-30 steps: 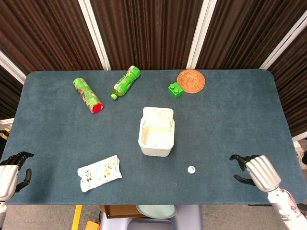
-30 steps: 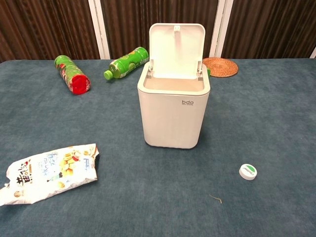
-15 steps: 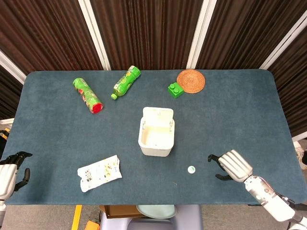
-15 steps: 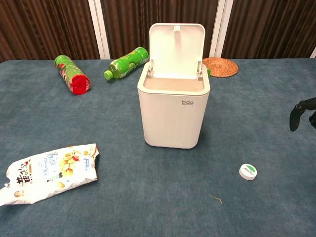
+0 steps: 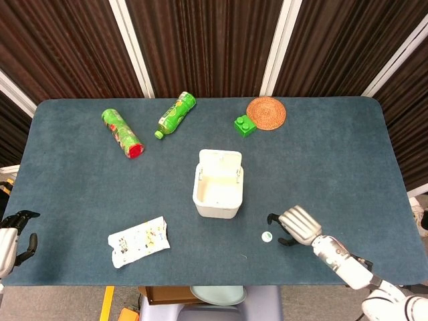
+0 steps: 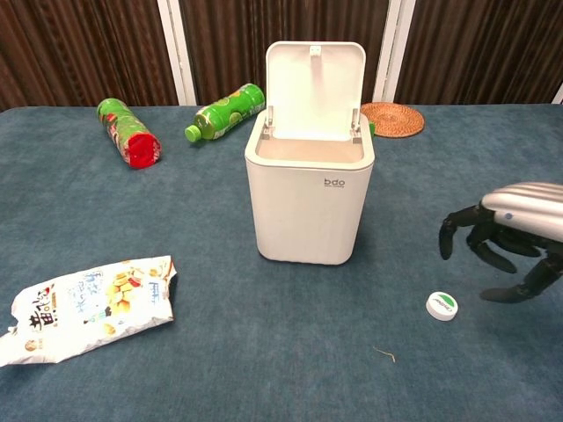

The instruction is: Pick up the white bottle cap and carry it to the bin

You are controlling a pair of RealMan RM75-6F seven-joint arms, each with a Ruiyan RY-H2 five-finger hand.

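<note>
the right hand (image 5: pixel 294 225) hovers just to the right of the white bottle cap (image 5: pixel 267 236), palm down, its dark fingers (image 6: pixel 471 230) spread and curled downward with nothing between them. the silver forearm runs back from it toward the near right corner of the surface (image 5: pixel 321 167). the cap lies flat on the surface, in front of the bin (image 5: pixel 218 183) and to its right, near the hand's fingertips but apart from them. the left hand (image 5: pixel 12 234) sits at the near left edge of the surface, far to the left of the bin, fingers loosely spread and grasping nothing.

half a second ago the right hand was further right of the cap; a second ago it was near the right edge of the surface. it has moved steadily leftward toward the cap, which has not shifted. the left hand has barely changed.

the chest view shows the bin's lid (image 6: pixel 315 83) standing upright and open and the gap between the fingertips and the cap (image 6: pixel 442 305); the left hand is outside it. the head view alone shows both hands, and looks down into the bin's open top.

left of the bin lie a snack bag (image 5: pixel 139 241), a green can (image 5: pixel 122 132) and a green bottle (image 5: pixel 176 114).
</note>
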